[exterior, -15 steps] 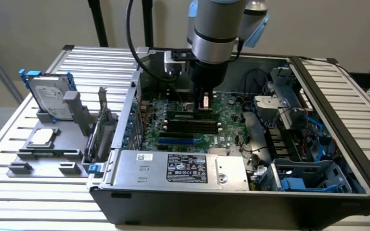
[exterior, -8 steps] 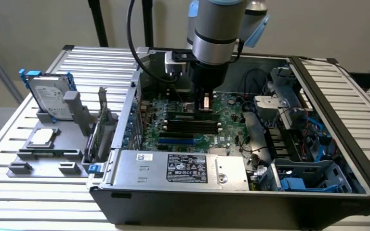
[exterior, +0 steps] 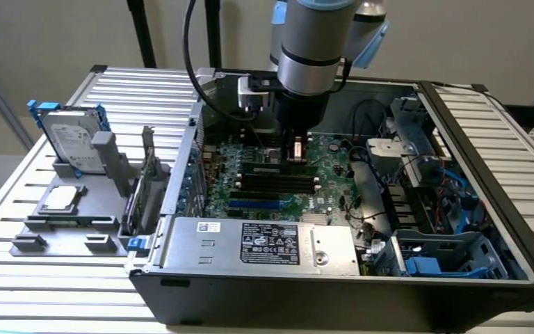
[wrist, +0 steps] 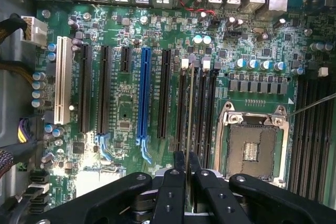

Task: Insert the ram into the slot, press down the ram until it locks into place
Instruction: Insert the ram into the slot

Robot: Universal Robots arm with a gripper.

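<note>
My gripper (wrist: pixel 186 157) is shut on the ram (wrist: pixel 188 114), a thin green stick seen edge-on between the two black fingers (wrist: pixel 178 163). The ram runs lengthwise over the bank of parallel black slots (wrist: pixel 202 108) with white end latches, lined up along one of them beside the processor socket. I cannot tell whether its edge touches the slot or hangs just above it. In the exterior view the gripper (exterior: pixel 297 158) reaches down inside the open computer case, low over the black slots (exterior: pixel 272 182) on the green motherboard (exterior: pixel 332 160).
A bright blue connector (wrist: pixel 143 95) and a white one (wrist: pixel 64 80) lie parallel to the slots. The bare processor socket (wrist: pixel 253 148) sits close by. The power supply (exterior: pixel 267 243) lines the case's front. Cables and a drive cage (exterior: pixel 443 250) crowd the exterior view's right. A hard drive (exterior: pixel 70 142) stands outside.
</note>
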